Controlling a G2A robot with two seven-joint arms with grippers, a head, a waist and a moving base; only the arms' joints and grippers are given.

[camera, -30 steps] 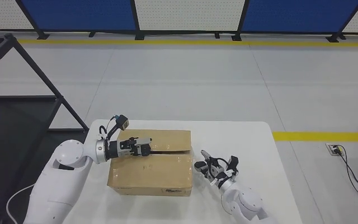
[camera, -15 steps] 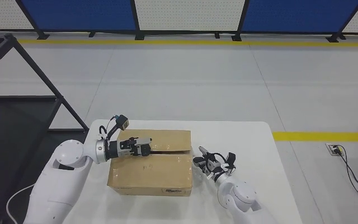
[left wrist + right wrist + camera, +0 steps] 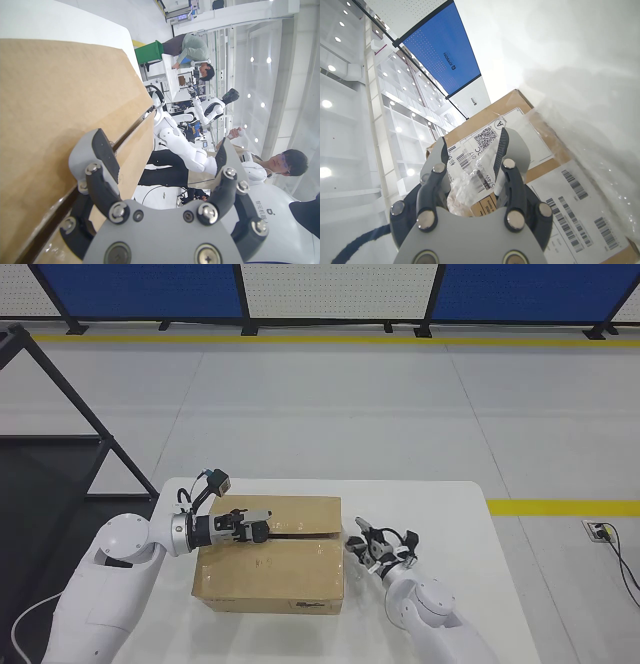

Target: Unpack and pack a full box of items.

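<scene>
Top view: two arms work at a cardboard box (image 3: 270,569) on a white counter (image 3: 450,509).
Left arm lies across the box top, left pincer (image 3: 262,527) at the flap seam; right pincer (image 3: 383,536) is just beside the box's end. Left wrist view: pincer wide, one finger (image 3: 102,150) against the flap edge. Right wrist view: pincer part-open, crumpled clear film (image 3: 467,180) between its fingers, facing the labelled side.

Brown cardboard box (image 3: 270,569) lies on the white table (image 3: 450,514), top flaps down.
</scene>
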